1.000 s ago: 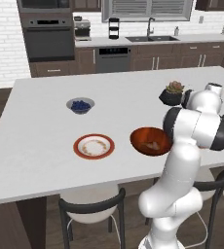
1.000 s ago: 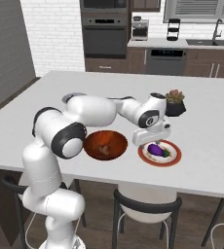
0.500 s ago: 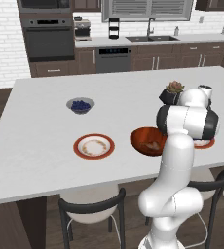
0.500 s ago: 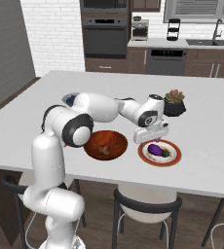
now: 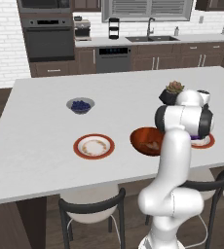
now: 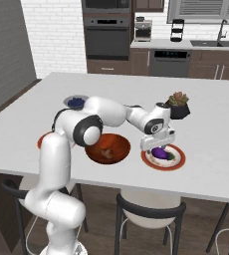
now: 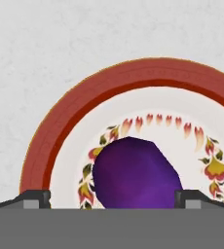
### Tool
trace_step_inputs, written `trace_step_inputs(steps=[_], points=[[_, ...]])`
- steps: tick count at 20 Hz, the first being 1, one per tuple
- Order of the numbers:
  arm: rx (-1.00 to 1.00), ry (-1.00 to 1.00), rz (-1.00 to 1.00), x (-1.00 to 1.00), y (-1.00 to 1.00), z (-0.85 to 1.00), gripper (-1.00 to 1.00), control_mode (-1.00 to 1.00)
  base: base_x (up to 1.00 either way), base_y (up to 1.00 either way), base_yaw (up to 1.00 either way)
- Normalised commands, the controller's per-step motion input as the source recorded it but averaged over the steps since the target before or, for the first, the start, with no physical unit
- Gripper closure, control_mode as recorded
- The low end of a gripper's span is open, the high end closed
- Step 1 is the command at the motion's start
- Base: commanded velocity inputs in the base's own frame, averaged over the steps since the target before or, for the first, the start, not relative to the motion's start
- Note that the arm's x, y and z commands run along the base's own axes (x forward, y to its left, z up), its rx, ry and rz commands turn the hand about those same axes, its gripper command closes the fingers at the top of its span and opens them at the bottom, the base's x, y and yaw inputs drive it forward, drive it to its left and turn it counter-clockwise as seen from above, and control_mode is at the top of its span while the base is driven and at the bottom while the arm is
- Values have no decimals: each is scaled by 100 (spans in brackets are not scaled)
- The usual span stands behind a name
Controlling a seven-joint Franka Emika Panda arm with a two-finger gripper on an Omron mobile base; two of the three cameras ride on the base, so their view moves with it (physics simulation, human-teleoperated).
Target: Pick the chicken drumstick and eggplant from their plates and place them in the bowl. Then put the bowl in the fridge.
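Gripper spread wide — over glossy purple eggplant | round red-rimmed plate | matte counter

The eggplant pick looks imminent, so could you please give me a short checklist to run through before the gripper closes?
1. Gripper open: ok.
2. Eggplant between the fingertips in the hand view: ok.
3. Eggplant lying on its plate: ok.
4. Fingers low enough to grip: cannot tell.
5. Chicken drumstick already in the bowl: ok.
6. Bowl close beside the plate for the drop: ok.
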Motion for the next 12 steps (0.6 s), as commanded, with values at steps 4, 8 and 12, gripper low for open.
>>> trace_step_inputs(steps=[4, 8, 12], points=[[-2, 0, 0, 47, -3, -9, -100, -100, 0, 0, 0], [-3, 0, 0, 20, -9, -21, -100, -100, 0, 0, 0], [-2, 0, 0, 0, -7, -40, -100, -100, 0, 0, 0]])
